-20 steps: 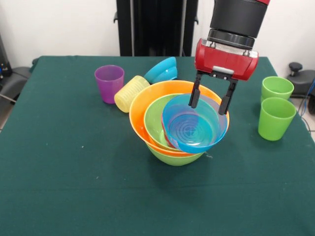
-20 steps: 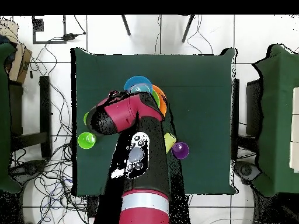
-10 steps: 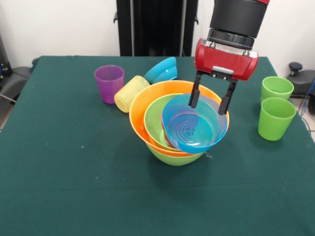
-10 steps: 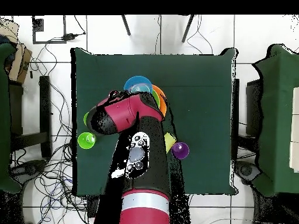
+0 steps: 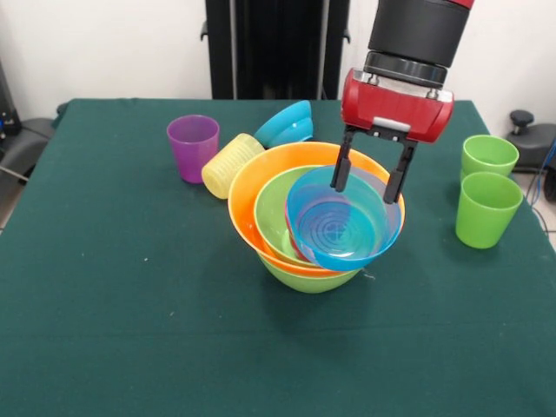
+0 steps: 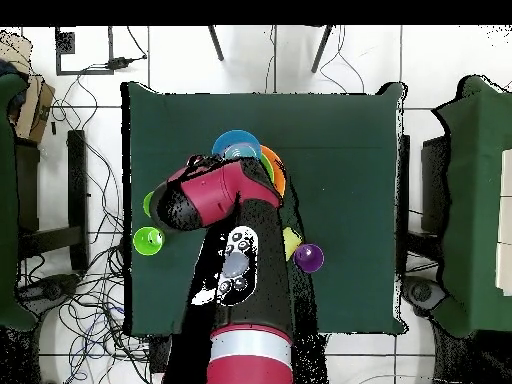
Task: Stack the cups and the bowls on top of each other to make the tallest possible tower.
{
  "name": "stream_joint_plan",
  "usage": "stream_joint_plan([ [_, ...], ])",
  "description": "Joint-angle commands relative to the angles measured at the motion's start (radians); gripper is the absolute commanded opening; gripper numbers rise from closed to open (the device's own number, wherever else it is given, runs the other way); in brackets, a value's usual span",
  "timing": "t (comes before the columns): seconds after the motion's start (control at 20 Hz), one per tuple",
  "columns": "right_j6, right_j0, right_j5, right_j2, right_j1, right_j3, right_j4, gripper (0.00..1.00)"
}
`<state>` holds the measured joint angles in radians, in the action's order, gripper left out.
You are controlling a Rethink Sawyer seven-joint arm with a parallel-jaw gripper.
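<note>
Here the gripper [image 5: 370, 182] hangs over the tower [image 5: 304, 217] near the middle of the green table [image 5: 130, 330], its two black fingers spread wide and straddling the far rim of a blue bowl [image 5: 343, 221].

That blue bowl sits tilted in the tower, atop a lime green bowl [image 5: 276, 213] nested in the large orange bowl [image 5: 252, 195], which rests in another lime green bowl [image 5: 308, 276] (a sliver of red shows beneath the blue one). Towards the far edge lie a second blue bowl [image 5: 287, 123] tipped on its side, a ribbed pale yellow cup [image 5: 230, 164] on its side touching the orange bowl, and an upright purple cup [image 5: 193, 147]. Two light green cups [image 5: 486, 189] stand just beside each other at the table's right edge in the front view.
</note>
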<state>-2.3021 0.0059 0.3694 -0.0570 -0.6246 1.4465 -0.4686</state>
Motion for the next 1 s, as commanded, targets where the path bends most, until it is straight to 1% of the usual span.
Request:
stream_joint_plan([
  [0.05, 0.108, -0.058, -0.084, 0.103, 0.023, 0.018, -0.094, 1.0],
  [0.25, 0.118, -0.073, -0.107, 0.11, 0.026, 0.032, -0.106, 1.0],
  [0.45, 0.152, -0.105, -0.116, 0.139, 0.026, 0.039, -0.116, 1.0],
  [0.5, 0.153, -0.112, -0.126, 0.147, 0.025, 0.041, -0.12, 0.0],
  [0.65, 0.157, -0.108, -0.117, 0.142, 0.019, 0.038, -0.121, 0.0],
  [1.0, 0.123, -0.106, -0.124, 0.142, 0.022, 0.047, -0.125, 0.0],
])
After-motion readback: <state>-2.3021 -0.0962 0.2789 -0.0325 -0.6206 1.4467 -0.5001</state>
